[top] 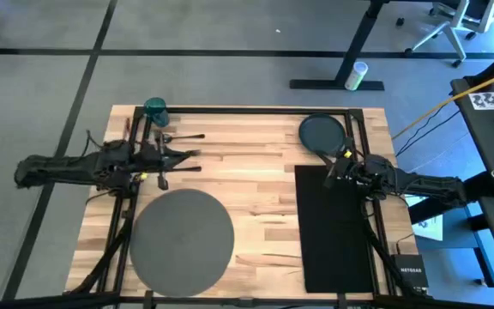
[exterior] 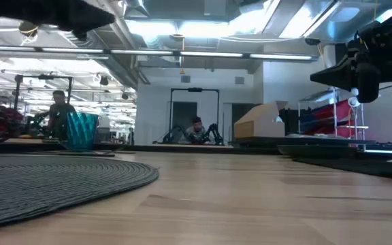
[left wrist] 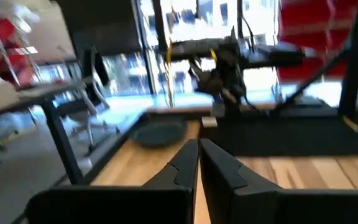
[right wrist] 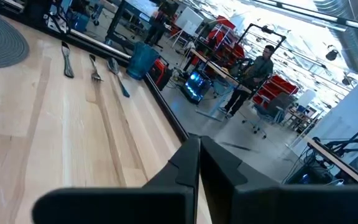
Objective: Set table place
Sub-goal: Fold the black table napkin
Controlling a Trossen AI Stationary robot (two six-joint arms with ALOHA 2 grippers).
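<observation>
Nothing is placed yet: grey mat [top: 181,238] bare, plate [top: 321,132] and cup [top: 155,108] beyond it. Left hand [top: 194,154] and right hand [top: 337,163] hover empty, fingers together. Next: fetch the plate.

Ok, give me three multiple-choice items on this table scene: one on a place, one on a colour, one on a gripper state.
1. Where does the teal cup stand?
A. on the grey mat
B. at the table's far left corner
C. on the black napkin

2. What colour is the napkin?
A. black
B. white
C. red

3. How are the left gripper's fingers?
A. wide open
B. shut on a fork
C. shut, holding nothing

Answers: 1 B, the high view shows it at that corner of the table; 2 A, a black cloth; 3 C, the left wrist view shows the fingers together, empty.
</observation>
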